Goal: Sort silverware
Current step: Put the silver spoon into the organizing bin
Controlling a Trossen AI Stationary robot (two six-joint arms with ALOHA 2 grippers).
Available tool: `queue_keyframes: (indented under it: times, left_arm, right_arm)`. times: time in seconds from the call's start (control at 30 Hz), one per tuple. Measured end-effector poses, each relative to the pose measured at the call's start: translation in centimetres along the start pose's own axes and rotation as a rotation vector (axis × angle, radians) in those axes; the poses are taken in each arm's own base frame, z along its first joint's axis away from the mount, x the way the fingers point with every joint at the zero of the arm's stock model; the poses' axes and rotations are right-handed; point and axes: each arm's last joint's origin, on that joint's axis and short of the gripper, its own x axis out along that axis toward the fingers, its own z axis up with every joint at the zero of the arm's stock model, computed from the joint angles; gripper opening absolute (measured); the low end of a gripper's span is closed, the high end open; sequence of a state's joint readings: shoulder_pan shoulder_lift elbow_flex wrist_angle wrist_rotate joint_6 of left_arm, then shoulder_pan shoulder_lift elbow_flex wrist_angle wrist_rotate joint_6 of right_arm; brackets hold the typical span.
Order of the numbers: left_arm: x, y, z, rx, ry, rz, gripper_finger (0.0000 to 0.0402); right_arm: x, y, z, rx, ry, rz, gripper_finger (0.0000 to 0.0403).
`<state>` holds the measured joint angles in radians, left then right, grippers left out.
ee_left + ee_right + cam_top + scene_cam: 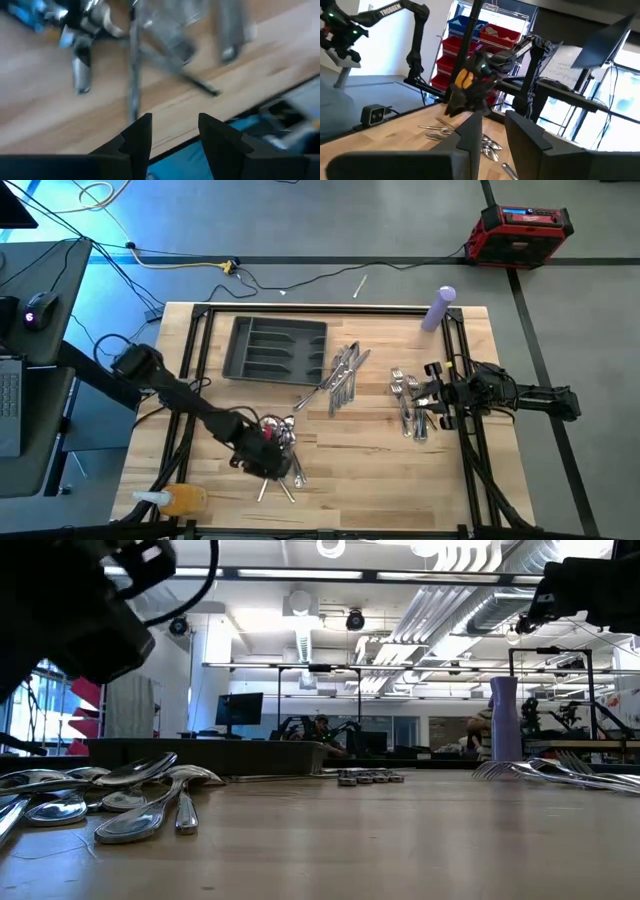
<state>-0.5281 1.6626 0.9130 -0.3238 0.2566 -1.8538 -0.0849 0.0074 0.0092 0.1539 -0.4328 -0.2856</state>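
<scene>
High view: wooden table with dark grey compartmented tray near the far edge, left of centre. Silverware in three groups: knives piled just beside the tray's right end; forks farther right, under and beside the right gripper; spoons near the front edge, left of centre, partly covered by the left gripper. Purple cylinder upright at the far right corner. White-capped bottle lying at the front left corner. Red case on the floor beyond the table.

Low view: spoon pile at left on the tabletop, bowls up and overlapping; fork group at right, tines raised off the surface; tray seen edge-on behind the spoons.

Left wrist view: left gripper's dark fingers apart, nothing between them, just above the wood near the table's edge; blurred silverware handles ahead of the fingertips, not touched.

Right wrist view: right gripper's fingers parted by a narrow gap, empty, raised above the table; spoons and the left arm visible beyond, across the table.
</scene>
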Motion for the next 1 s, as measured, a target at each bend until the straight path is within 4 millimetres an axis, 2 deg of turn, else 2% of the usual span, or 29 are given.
queue_keyframes:
  times: [0.27, 0.37, 0.7, 1.0]
  left_arm:
    - [2.5, -0.9, 0.4, 0.037, -0.036, 0.157, 0.0131]
    - [3.3, -0.6, 0.6, 0.032, -0.046, 0.229, 0.0131]
    - [1.9, -1.3, 0.2, 0.049, -0.161, 0.335, 0.0131]
    - [2.9, -0.9, 0.4, 0.072, -0.194, 0.366, 0.0122]
  right_arm:
    - [0.0, -0.1, -0.1, 0.000, 0.015, -0.042, 0.0073]
    - [0.0, -0.1, -0.1, 0.002, 0.015, -0.041, 0.0073]
    - [0.0, -0.1, -0.1, 0.018, 0.018, -0.041, 0.0073]
    - [0.0, -0.1, -0.1, 0.018, 0.018, -0.041, 0.0073]
